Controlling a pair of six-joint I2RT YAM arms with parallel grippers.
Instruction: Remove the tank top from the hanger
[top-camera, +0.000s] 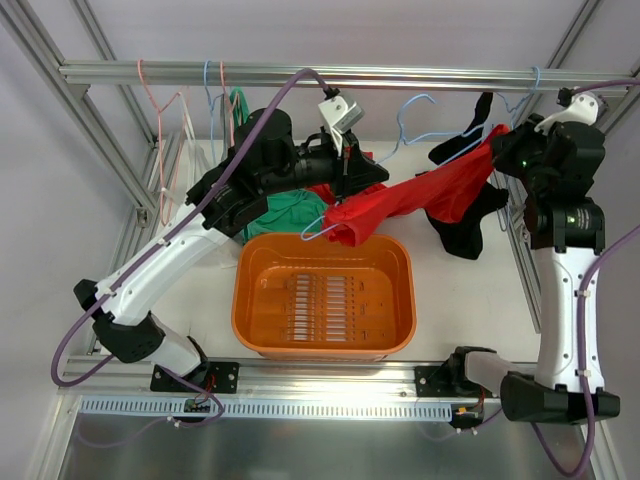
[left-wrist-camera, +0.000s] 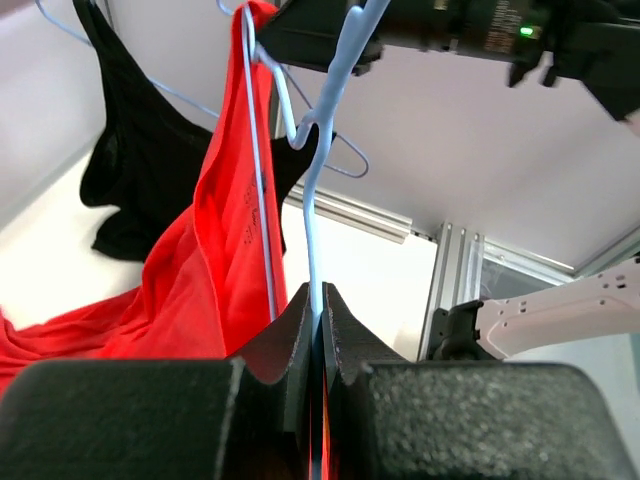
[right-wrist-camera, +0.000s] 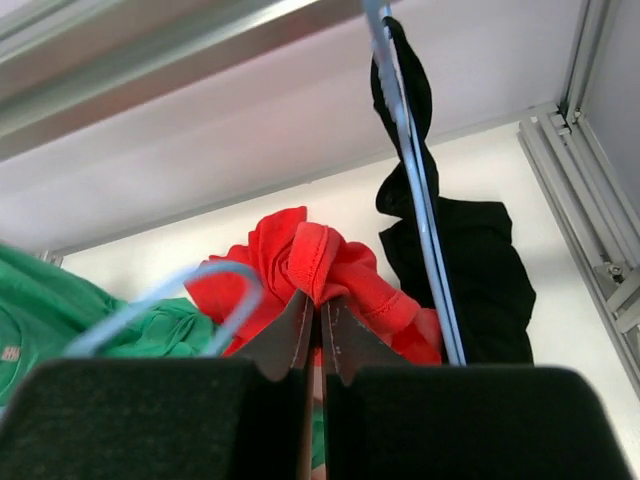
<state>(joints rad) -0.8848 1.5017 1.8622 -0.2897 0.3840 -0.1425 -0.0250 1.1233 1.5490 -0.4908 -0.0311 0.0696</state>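
While the red tank top hangs stretched in the air over the far half of the tabletop, running from about the middle toward the far right corner, the job reads as roughly half done: lifted and pulled taut, not yet free. Left wrist view: red cloth lies right along the wire of the light blue hanger, and a strap looks looped over the hanger's upper end, so at least one strap probably remains to slip off; exact threading cannot be made out. Left pincer is closed down tight, no gap showing, with the hanger wire pinched between its fingers and red fabric touching beside it. Right pincer is likewise fully closed, biting a bunched fold of the tank top at its far end, close to the far right corner. Judgement: the two arms need to draw apart, or the cloth end must be led off the hanger tip, before the garment comes away. An orange basket sits at the middle of the near edge, below the span, nothing in it. A black garment hangs near the far right corner, just behind the red one; a green garment lies toward the far left.
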